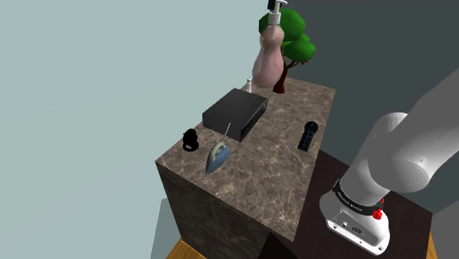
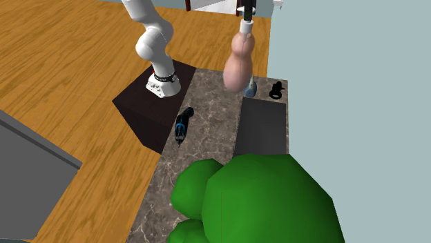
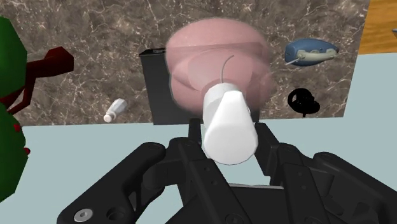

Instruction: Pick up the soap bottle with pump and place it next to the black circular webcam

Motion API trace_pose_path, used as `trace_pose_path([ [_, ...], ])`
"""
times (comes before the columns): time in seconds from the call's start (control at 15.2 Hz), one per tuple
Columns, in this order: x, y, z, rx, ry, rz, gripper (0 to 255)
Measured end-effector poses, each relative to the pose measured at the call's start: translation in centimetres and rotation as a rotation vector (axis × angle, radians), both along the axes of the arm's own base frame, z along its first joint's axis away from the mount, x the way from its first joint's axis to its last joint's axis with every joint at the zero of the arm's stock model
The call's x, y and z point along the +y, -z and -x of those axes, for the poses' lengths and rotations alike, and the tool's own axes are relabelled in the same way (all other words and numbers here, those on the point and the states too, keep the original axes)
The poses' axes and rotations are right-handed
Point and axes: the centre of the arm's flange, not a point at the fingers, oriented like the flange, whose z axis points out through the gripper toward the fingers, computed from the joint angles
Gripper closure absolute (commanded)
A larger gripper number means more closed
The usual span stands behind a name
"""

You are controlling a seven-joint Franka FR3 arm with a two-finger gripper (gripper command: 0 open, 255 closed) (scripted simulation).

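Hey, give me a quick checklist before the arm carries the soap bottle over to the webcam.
1. Grip: fingers clasp the bottle by its white pump. Ok.
2. Bottle lifted off the table. Ok.
3. Webcam found, near the table's edge. Ok.
4. Bottle above the drop spot: it hangs over the black box. Not ok.
5. Room beside the webcam: the box and a blue object lie close. Cannot tell.

webcam beside iron on counter, box near

Pink soap bottle, white pump — black webcam; brown marble-veined countertop; green tree.
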Motion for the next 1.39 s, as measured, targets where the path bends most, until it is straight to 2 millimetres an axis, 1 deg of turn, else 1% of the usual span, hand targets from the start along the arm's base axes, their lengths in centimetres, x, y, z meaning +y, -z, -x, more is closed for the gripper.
trace_pose_path([
  [0.13, 2.8, 0.7, -0.3, 0.000, -0.001, 0.001, 255],
  [0.2, 3.9, 0.7, -0.6, 0.000, 0.000, 0.000, 255],
  [0.46, 8.9, 2.3, -1.3, 0.000, 0.000, 0.000, 255],
  [0.86, 15.8, 4.8, -2.3, 0.001, 0.000, 0.001, 255],
  [0.92, 17.1, 5.6, -2.5, 0.000, 0.000, 0.001, 255],
  [1.06, 20.0, 6.1, -2.9, 0.001, 0.000, 0.001, 255],
  [1.25, 23.7, 7.1, -3.3, 0.000, 0.000, 0.001, 255],
  [1.32, 24.9, 7.7, -3.3, 0.000, 0.000, 0.001, 255],
  [1.39, 26.3, 7.9, -3.7, 0.000, 0.000, 0.001, 255],
])
